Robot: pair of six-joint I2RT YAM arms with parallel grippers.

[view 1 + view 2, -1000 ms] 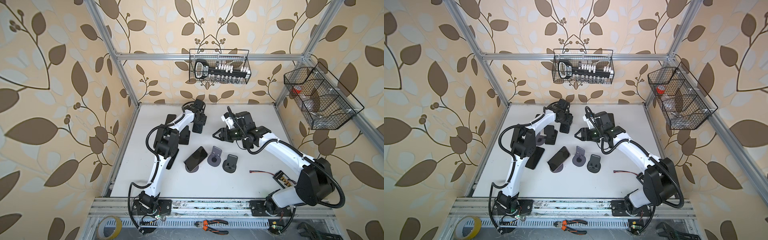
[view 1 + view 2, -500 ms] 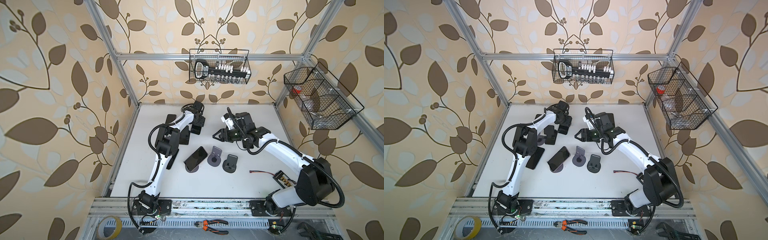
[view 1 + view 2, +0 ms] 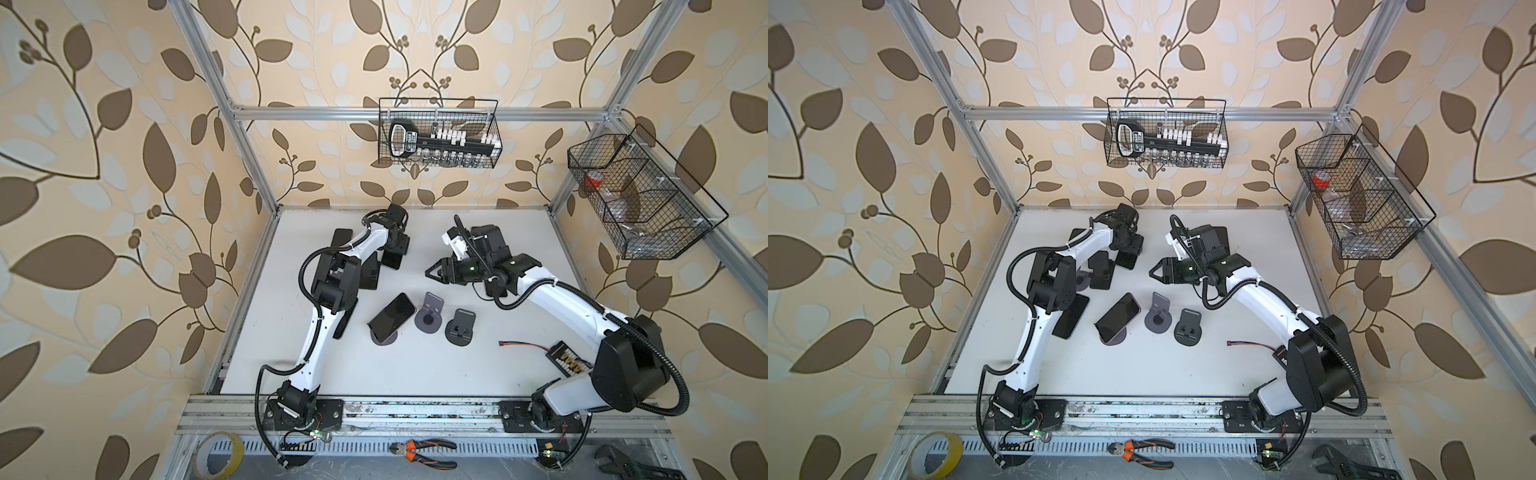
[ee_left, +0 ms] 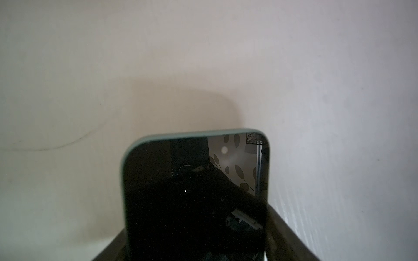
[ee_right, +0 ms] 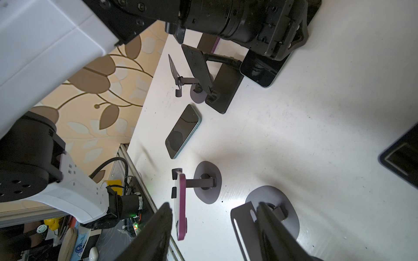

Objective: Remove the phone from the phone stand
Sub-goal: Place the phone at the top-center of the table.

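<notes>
My left gripper [image 3: 395, 246] is at the back of the table, shut on a dark-screened phone [image 4: 195, 192] in a green case. That phone [image 5: 260, 72] hangs low over the white table, beside a black phone stand [image 5: 222, 90] whose plate is bare. A second phone [image 3: 392, 318], in a purple case, leans on a grey round-based phone stand [image 3: 384, 337] in the middle. My right gripper [image 5: 212, 205] is open and holds nothing. It hovers behind the middle stands [image 3: 430, 272].
An empty grey stand [image 3: 430, 318] and a black stand [image 3: 460, 328] sit right of the purple phone. A green-cased phone [image 5: 183, 131] lies flat under my left arm. A dark device [image 3: 1219, 237] lies at the back right. Cables and a board [image 3: 561, 357] lie at the front right.
My left gripper has shifted only slightly with the phone in it. The right arm has not moved.
</notes>
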